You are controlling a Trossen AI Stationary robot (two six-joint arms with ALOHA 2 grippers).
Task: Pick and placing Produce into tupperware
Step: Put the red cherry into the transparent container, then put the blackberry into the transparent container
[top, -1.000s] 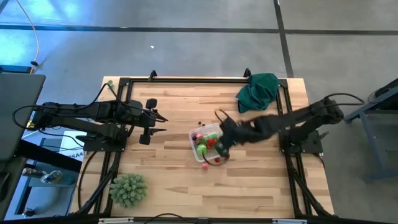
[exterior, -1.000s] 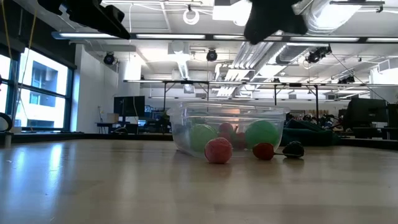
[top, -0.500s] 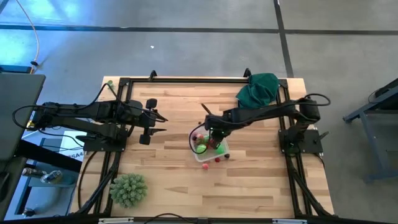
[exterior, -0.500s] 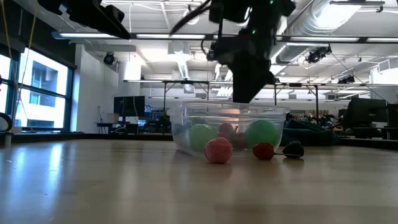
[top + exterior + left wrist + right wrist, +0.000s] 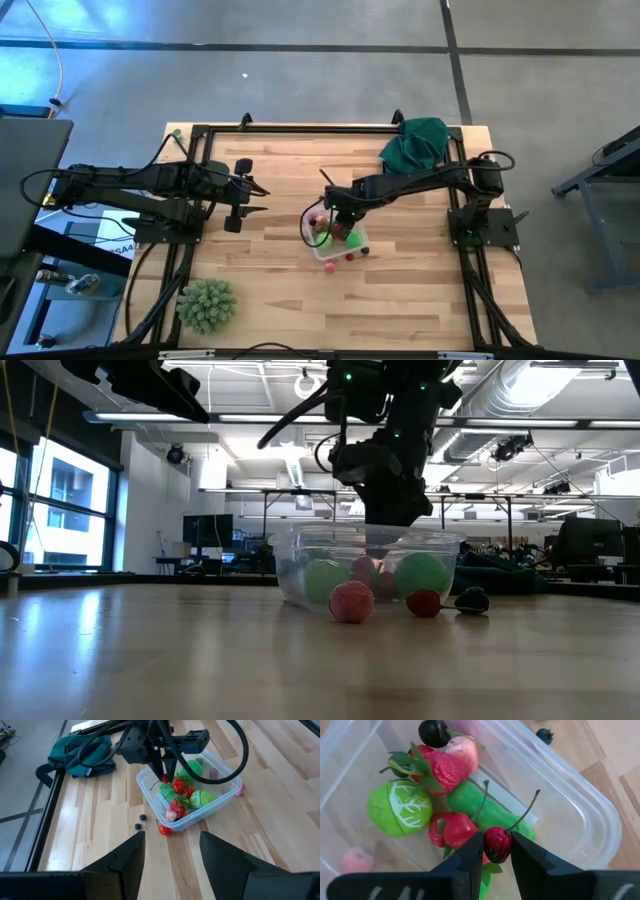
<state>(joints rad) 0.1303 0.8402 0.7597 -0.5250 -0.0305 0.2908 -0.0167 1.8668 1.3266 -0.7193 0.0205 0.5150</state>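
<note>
Now right hand (image 5: 496,851) clamping cherry (image 5: 496,844).

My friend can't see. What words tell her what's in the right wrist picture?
The right claw pinches a dark red cherry by its sides, stem sticking up, above a clear plastic tub on a wooden table. Inside lie a strawberry, a small green cabbage, a green cucumber-like piece, a red pepper and a dark berry.
</note>
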